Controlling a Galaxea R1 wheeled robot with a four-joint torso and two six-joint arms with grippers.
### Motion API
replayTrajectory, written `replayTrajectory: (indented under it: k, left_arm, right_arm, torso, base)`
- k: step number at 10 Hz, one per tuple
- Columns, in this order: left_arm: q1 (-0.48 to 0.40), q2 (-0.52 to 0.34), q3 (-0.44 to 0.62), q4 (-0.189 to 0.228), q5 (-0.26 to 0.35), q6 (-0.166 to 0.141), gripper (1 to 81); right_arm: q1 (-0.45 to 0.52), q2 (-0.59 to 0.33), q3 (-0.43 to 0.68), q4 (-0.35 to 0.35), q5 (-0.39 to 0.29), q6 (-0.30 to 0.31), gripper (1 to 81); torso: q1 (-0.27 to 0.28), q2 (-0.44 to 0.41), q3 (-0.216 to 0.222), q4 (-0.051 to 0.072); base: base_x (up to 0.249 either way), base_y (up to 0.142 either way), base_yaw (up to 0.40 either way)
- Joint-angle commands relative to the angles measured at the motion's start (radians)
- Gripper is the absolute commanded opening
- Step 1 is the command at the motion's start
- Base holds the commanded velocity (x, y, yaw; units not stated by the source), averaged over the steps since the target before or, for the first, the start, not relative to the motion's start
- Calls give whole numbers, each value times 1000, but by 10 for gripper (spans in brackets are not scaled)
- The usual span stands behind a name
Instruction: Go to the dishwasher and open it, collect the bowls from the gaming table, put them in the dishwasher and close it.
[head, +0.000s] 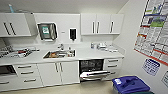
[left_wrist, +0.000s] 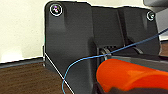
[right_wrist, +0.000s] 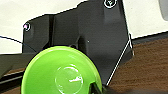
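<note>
White counters run across a kitchenette from one sink to one dishwasher with its door dropped open, while one lime green bowl fills the right wrist view, claw states unreadable.

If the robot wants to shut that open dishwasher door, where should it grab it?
Probably the horizontal bar handle along the outer edge of the dishwasher door. The door hangs partly down toward the room, so coming from the front and slightly below, then lifting up and pushing in, looks easiest.
</note>
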Motion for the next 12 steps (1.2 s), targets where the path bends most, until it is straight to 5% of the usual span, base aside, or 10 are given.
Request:
replayTrajectory:
  k: [1, 12]
  left_arm:
    - [-50, -6, 2, 1, 65, 2, 10]
    - [-50, -4, 2, 3, 66, 2, 10]
  right_arm:
    - [46, -13, 3, -6, -53, -4, 10]
    - [43, -14, 3, -6, -52, -4, 10]
  torso:
    - [0, 0, 0, 0]
    - [0, 0, 0, 0]
  base:
    - [114, 0, 0]
    - [114, 18, 0]
